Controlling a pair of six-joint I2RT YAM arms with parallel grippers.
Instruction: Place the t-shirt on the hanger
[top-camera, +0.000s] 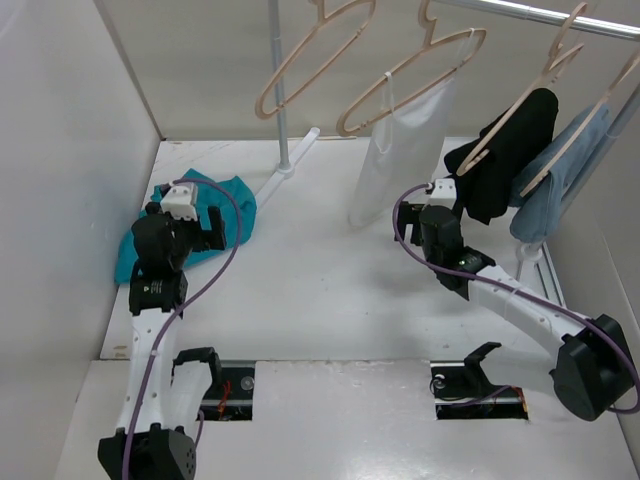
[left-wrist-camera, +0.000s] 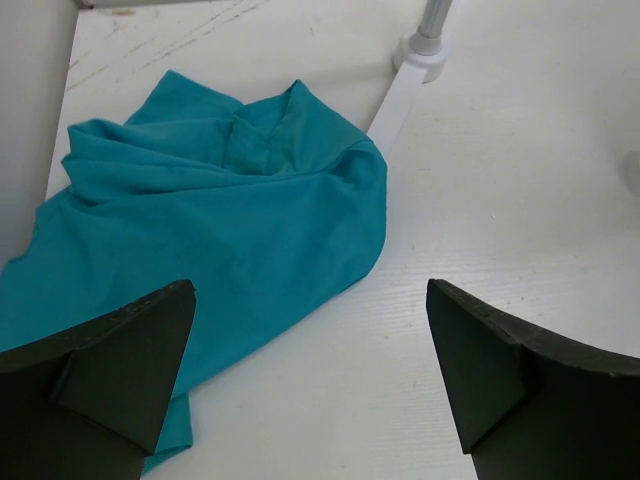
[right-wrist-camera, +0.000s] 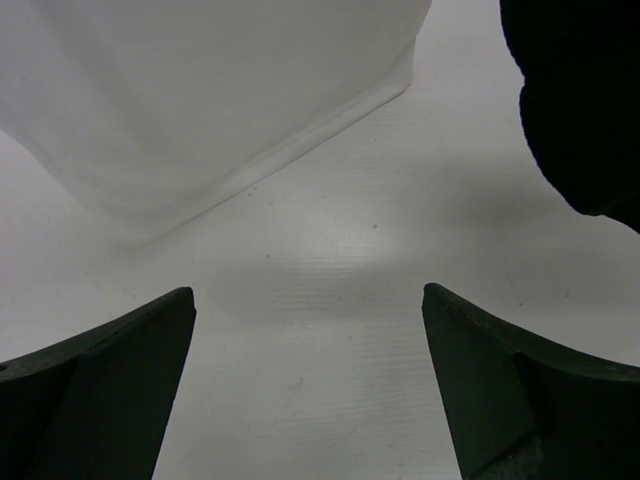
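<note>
**T-shirt heaped in far-left corner, left tool over its near edge**
Teal t-shirt (left-wrist-camera: 220, 220) lies crumpled by the side wall (top-camera: 70, 200), w/ the left tool (left-wrist-camera: 308, 290) gaping wide & empty above its near hem. Rack foot (left-wrist-camera: 400, 95) is just beyond the cloth; bare tabletop (top-camera: 320, 290) to the right. Left arm bent fwd, well raised. Right tool (right-wrist-camera: 308, 295), jaws apart, faces the white garment (right-wrist-camera: 200, 90). Bare hanger (top-camera: 310, 55) overhead.

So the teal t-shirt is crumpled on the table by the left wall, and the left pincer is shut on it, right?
No. The t-shirt does lie crumpled on the table by the left wall, but the left pincer is open, holding nothing, as the left wrist view shows.
</note>
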